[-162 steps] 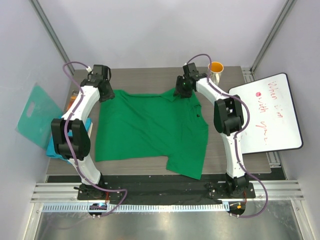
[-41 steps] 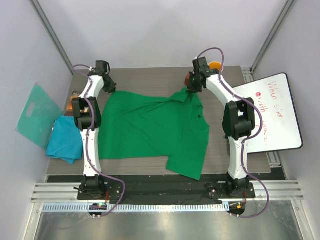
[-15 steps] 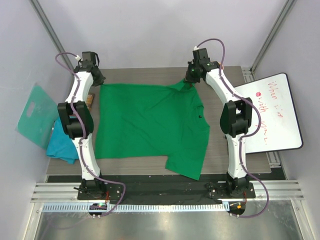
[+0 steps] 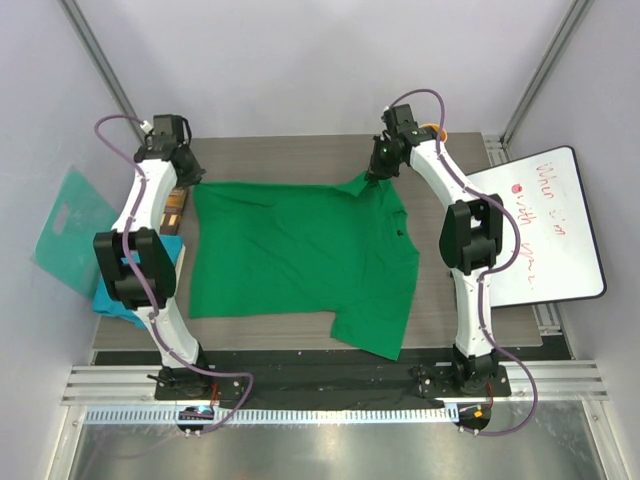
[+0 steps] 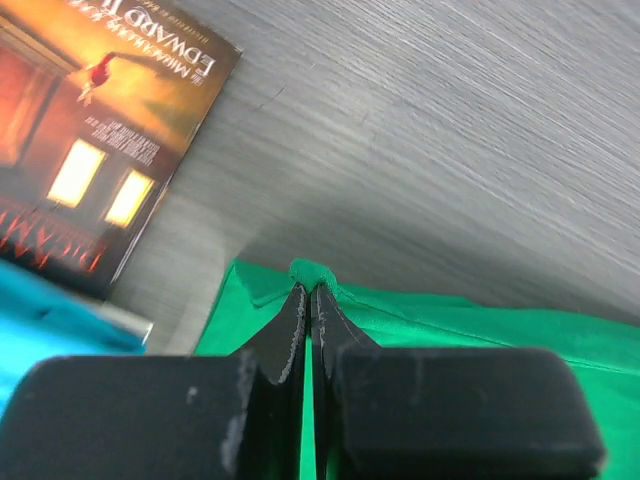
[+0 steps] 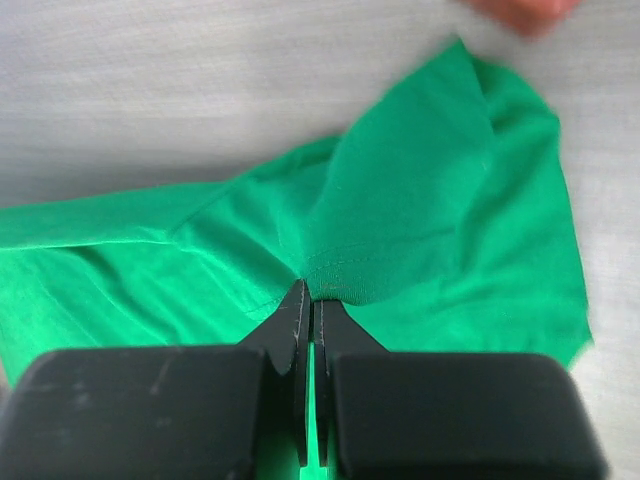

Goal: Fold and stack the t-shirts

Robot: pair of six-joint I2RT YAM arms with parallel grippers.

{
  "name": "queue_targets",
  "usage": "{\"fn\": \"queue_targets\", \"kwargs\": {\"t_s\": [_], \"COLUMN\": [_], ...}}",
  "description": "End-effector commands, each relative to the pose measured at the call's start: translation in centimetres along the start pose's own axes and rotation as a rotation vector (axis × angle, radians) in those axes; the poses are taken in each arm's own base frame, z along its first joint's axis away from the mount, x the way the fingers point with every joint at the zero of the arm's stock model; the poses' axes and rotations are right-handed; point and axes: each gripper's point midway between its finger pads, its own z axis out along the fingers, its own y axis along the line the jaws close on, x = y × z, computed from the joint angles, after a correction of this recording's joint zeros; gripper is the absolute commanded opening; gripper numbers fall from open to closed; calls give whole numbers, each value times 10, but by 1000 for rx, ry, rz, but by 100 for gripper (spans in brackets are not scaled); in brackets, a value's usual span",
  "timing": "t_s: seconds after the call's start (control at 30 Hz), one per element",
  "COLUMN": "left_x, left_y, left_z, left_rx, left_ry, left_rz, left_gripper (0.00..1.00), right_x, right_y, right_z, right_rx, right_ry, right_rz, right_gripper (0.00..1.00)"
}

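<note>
The green t-shirt [image 4: 300,255] lies spread across the table, its far edge pulled taut between both grippers. My left gripper [image 4: 190,182] is shut on the shirt's far left corner; in the left wrist view a nub of green cloth [image 5: 312,272] pokes out past the closed tips [image 5: 308,292]. My right gripper [image 4: 380,170] is shut on the far right part near the collar, pinching a fold of green fabric [image 6: 400,220] at the tips [image 6: 310,295]. The teal-blue t-shirt [image 4: 112,300] lies bunched at the table's left edge, mostly hidden behind my left arm.
A book [image 5: 90,130] lies by the left gripper on the grey table [image 4: 290,160]. An orange mug [image 4: 436,131] stands at the far right corner. A whiteboard [image 4: 545,225] lies on the right. A teal board with a handle hole [image 4: 62,230] leans at the left.
Both grippers closed on the green shirt. The left one pulled its corner outward to the left and slightly farther away, flattening the far edge. The right gripper rose and shifted slightly sideways.
</note>
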Motion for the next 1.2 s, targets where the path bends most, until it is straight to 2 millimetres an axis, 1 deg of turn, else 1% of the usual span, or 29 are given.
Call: {"fn": "queue_targets", "kwargs": {"t_s": [0.0, 0.03, 0.07, 0.1, 0.13, 0.2, 0.23, 0.3, 0.33, 0.4, 0.5, 0.6, 0.67, 0.77, 0.8, 0.9, 0.97, 1.0, 1.07, 1.1, 1.13, 1.17], "left_x": [-20, -14, -9, -5, 3, 12, 20, 29, 36, 44, 48, 58, 64, 72, 74, 74, 71, 66, 64, 55, 54, 49], "left_y": [7, 8, 11, 13, 16, 20, 23, 26, 28, 28, 26, 32, 35, 40, 42, 43, 41, 38, 36, 31, 31, 31], "left_z": [-44, -45, -46, -47, -49, -49, -48, -46, -43, -38, -30, -27, -23, -21, -19, -13, -9, -7, 3, 3, 11, 13], "left_rx": [12, 8, 1, -3, -9, -17, -26, -31, -37, -31, -35, -65, -80, -111, -123, -137, -136, -132, -139, -131, -140, -148], "left_ry": [-104, -91, -74, -64, -42, -16, 7, 33, 56, 81, 106, 159, 184, 219, 231, 235, 235, 228, 235, 216, 221, 206], "left_rz": [1, 6, 6, 9, 13, 15, 18, 28, 34, 36, 42, 50, 55, 59, 61, 59, 56, 50, 50, 48, 46, 44], "left_gripper": [0, 0, 0, 0, 0, 0, 0, 0, 0, 0, 0, 0, 0, 0, 0, 0, 0, 0, 0, 0, 0, 0], "right_x": [-5, 7, 14, 16, 30, 39, 48, 56, 53, 50, 45, 52, 61, 79, 90, 108, 110, 112, 110, 106, 103, 99], "right_y": [19, 15, 14, 16, 11, 14, 11, 6, 5, 4, 9, 10, 9, 5, 1, 0, 1, 1, 4, 4, 4, 4], "right_z": [-57, -54, -56, -64, -60, -68, -67, -68, -72, -74, -76, -73, -71, -69, -66, -64, -63, -61, -59, -58, -57, -57], "right_rx": [-42, -30, -26, -33, -25, -33, -25, -9, 0, 12, -3, -10, -10, -1, 2, 6, 5, 2, -9, -10, -5, 0], "right_ry": [-44, -14, 3, 1, 37, 49, 67, 79, 66, 55, 51, 91, 122, 178, 210, 252, 246, 249, 240, 232, 221, 211], "right_rz": [-27, -27, -26, -27, -23, -30, -30, -36, -37, -42, -41, -25, -19, -17, -13, -12, -7, 2, 10, 10, 7, 5], "right_gripper": [1, 1, 1, 1, 1, 1, 1, 1, 1, 1, 1, 1, 1, 1, 1, 1, 1, 1, 1, 1, 1, 1]}}
